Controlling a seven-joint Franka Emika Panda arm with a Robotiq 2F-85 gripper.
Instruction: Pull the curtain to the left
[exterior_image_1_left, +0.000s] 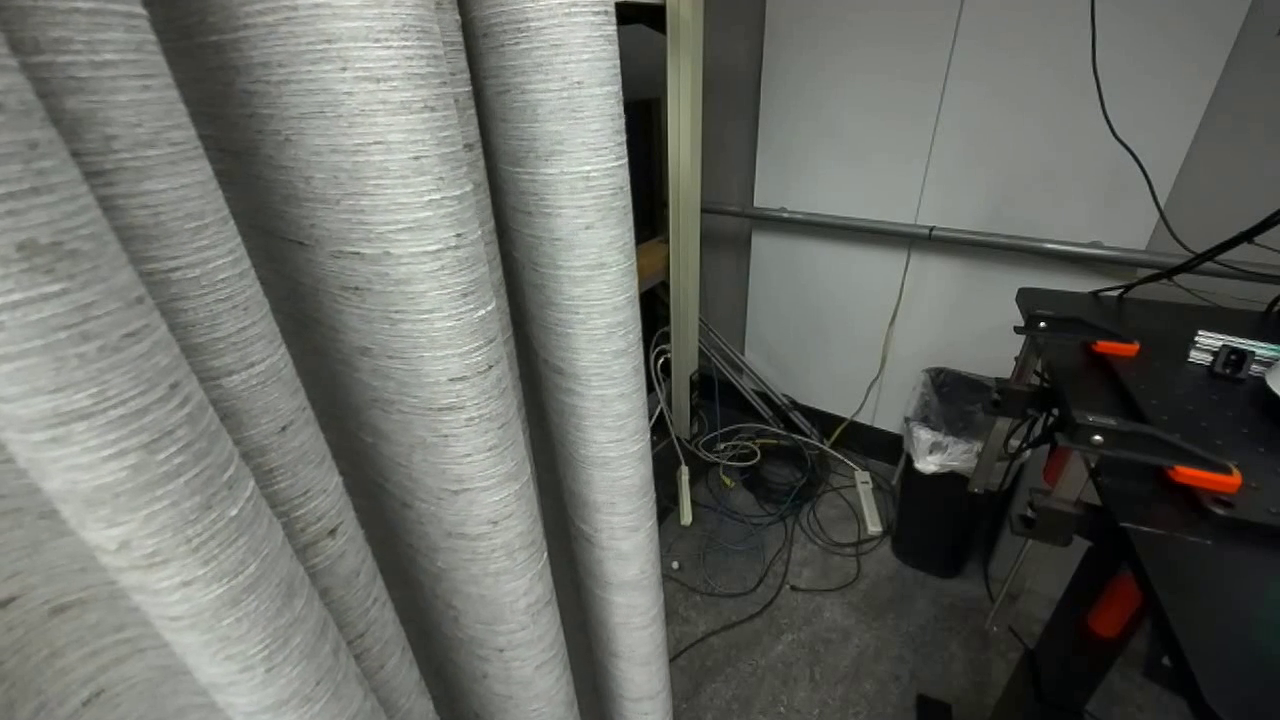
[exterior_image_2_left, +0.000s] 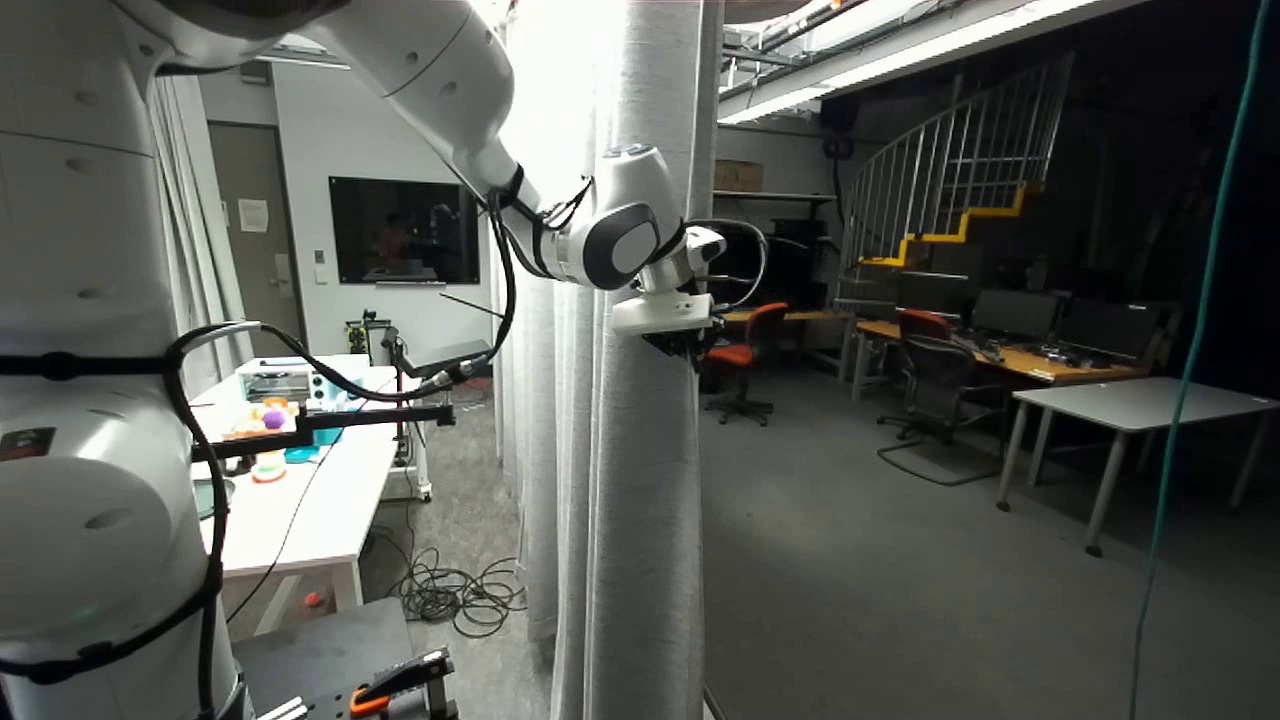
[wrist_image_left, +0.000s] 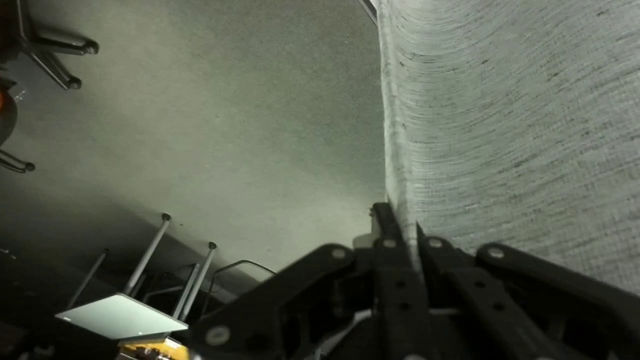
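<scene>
The curtain, a light grey woven sheet, hangs in deep vertical folds across the left half of an exterior view (exterior_image_1_left: 400, 330). In another exterior view its front fold (exterior_image_2_left: 645, 500) hangs below the arm's wrist. My gripper (exterior_image_2_left: 690, 345) is at the curtain's right-hand edge there, small and dark. Seen from the wrist, the hemmed edge of the curtain (wrist_image_left: 510, 125) runs down between the black fingers of my gripper (wrist_image_left: 401, 220), which are closed together on it. The right fingertip is mostly hidden by fabric.
A black bench (exterior_image_1_left: 1180, 520) with orange-handled clamps stands beside a waste bin (exterior_image_1_left: 930, 515). Cables (exterior_image_1_left: 770, 480) lie on the floor by a metal post (exterior_image_1_left: 684, 220). Left of the curtain is a white table (exterior_image_2_left: 340, 490); right of it are an orange chair (exterior_image_2_left: 735, 355) and a desk (exterior_image_2_left: 1140, 400).
</scene>
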